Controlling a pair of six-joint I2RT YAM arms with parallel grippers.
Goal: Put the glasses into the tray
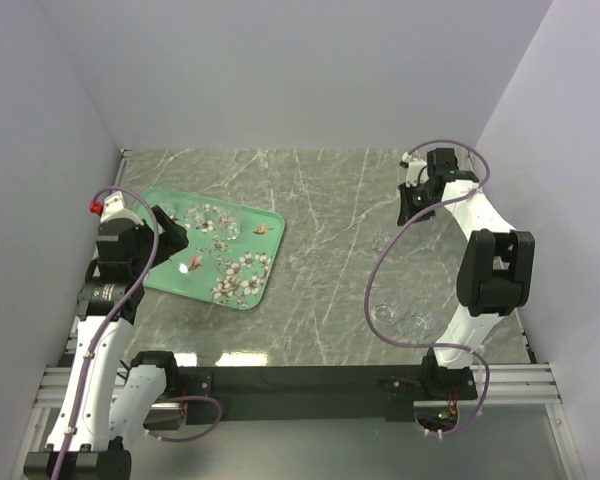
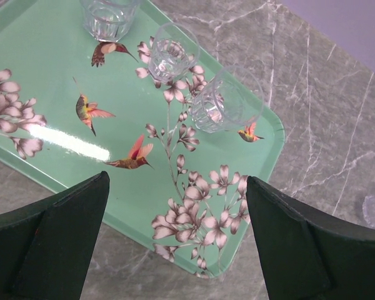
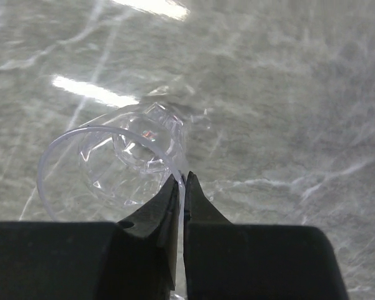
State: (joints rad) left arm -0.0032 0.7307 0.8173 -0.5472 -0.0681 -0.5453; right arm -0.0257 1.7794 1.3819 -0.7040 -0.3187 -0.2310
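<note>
Right fingers [image 3: 175, 201] pinched on a glass [image 3: 122, 164] rim; left fingers [image 2: 62, 231] wide over the tray [image 2: 50, 62].
My right fingers are closed tight on the near rim of one clear glass, with the marbled surface [image 3: 287, 94] under it at the right side. My left fingers stand far apart, holding nothing, above the mint-green tray's left end. Three glasses [image 2: 172, 50] stand along the tray's far side. Two other glasses [image 1: 385, 313] sit on the surface near the right arm's base.
</note>
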